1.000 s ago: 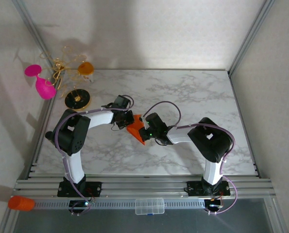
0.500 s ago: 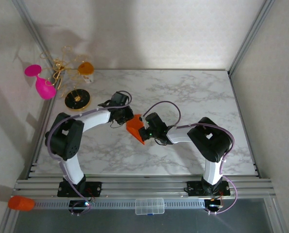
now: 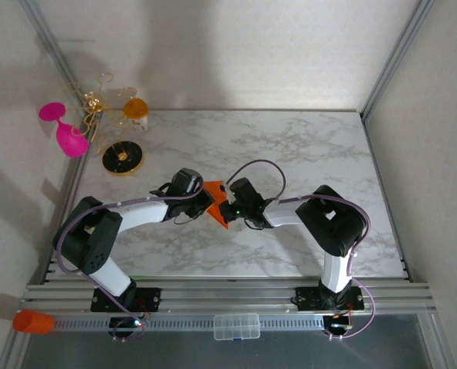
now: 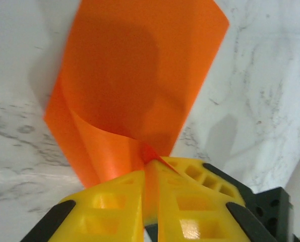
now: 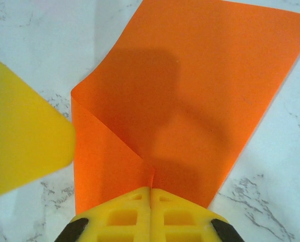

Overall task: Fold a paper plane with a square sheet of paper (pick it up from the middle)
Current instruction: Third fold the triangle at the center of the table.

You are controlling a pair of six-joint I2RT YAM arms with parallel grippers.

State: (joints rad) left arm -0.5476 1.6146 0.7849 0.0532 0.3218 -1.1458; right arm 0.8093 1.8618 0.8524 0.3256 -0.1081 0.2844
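The square sheet of paper [image 3: 219, 215] is bright orange and partly folded, lying near the middle of the marble table between both grippers. In the left wrist view the paper [image 4: 134, 75] curls up from the table, and a fold of it runs between the yellow fingers of my left gripper [image 4: 150, 164], which are slightly open. In the right wrist view the paper [image 5: 200, 85] shows a diagonal crease ending at my right gripper [image 5: 151, 189], whose jaws are shut on that edge. A left fingertip [image 5: 23, 141] shows at the left. From above, the left gripper [image 3: 203, 198] and right gripper [image 3: 230, 206] face each other across the sheet.
A pink goblet [image 3: 67, 134], a gold wire stand on a black disc [image 3: 123, 157] and a small orange-and-white cup [image 3: 136, 109] sit at the back left. An orange cylinder [image 3: 32, 321] and a clear box [image 3: 236, 327] rest on the front rail.
My left arm has risen a little and its gripper has come back in onto the paper's left side. The sheet now stands narrower, with a point at its near end. The right arm has held still.
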